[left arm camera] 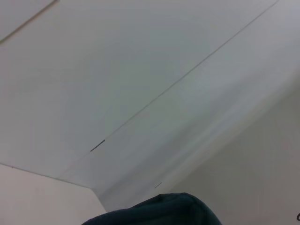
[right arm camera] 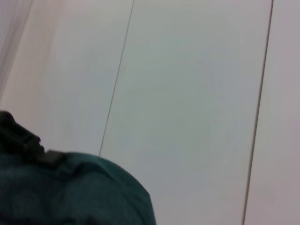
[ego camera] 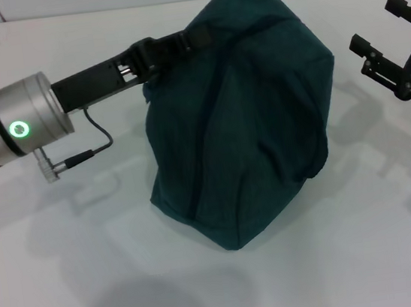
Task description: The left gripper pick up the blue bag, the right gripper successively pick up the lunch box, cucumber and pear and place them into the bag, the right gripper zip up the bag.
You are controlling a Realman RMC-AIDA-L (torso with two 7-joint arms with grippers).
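— White tabletop [ego camera: 94, 289] fills the head view, pale wall strip along the far edge. What sits on it?

— Only the blue bag [ego camera: 242, 118], middle of the table, bulging and slumped, its base on the surface, fabric creased down the front. No opening or lining shows from this side.

— And your left arm?

— It reaches in from my left, silver cuff with the green ring light lit, a thin cable looping beneath it. My left gripper [ego camera: 176, 45] is at the bag's upper left shoulder, fingers clamped onto a dark strap there; the tips sink into the fabric, so I see the grasp but not each pad.

— Right arm?

— My right gripper [ego camera: 376, 40] hangs at the right edge of the same view, well apart from the bag, above the table. Its two black fingers stand spread, nothing between them.

— Left wrist view?

— Mostly pale wall panels with thin seams running slantwise. One dark teal hump of the bag [left arm camera: 159, 211] pokes in at the picture's edge. My own fingers do not show.

— Right wrist view?

— Pale panels again, two fine seams. A rounded mass of the bag [right arm camera: 79, 192] fills one corner, and against it a black blocky part [right arm camera: 21, 138] that I take for my left gripper on the strap, though I cannot tell for sure. None of my right fingers appear.
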